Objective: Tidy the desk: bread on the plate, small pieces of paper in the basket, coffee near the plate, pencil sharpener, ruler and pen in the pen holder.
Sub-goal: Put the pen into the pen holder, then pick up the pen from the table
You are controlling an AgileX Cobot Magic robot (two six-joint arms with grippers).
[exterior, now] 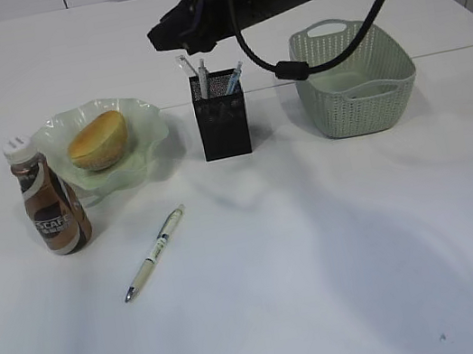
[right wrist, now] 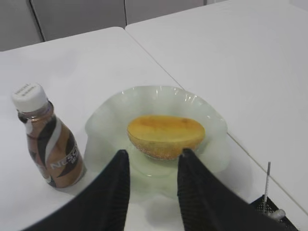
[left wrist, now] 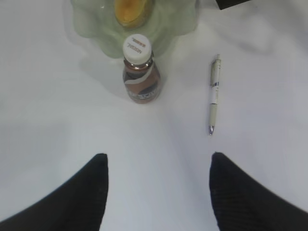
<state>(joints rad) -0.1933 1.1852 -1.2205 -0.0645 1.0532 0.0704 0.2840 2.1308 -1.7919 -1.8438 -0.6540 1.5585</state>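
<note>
The bread (exterior: 98, 140) lies on the pale green wavy plate (exterior: 149, 123). The coffee bottle (exterior: 50, 198) stands by the plate's front left. A white pen (exterior: 154, 252) lies loose on the table in front of the black mesh pen holder (exterior: 223, 127), which holds several thin items. My right gripper (exterior: 168, 35) hovers above the holder, open and empty; its view shows the bread (right wrist: 165, 135), plate (right wrist: 207, 115) and bottle (right wrist: 48, 139). My left gripper (left wrist: 159, 161) is open and empty above bare table, near the bottle (left wrist: 141, 72) and pen (left wrist: 214, 94).
A pale green woven basket (exterior: 353, 76) stands at the right of the pen holder. The right arm and its cable cross above the holder and the basket. A seam between two tables runs behind the objects.
</note>
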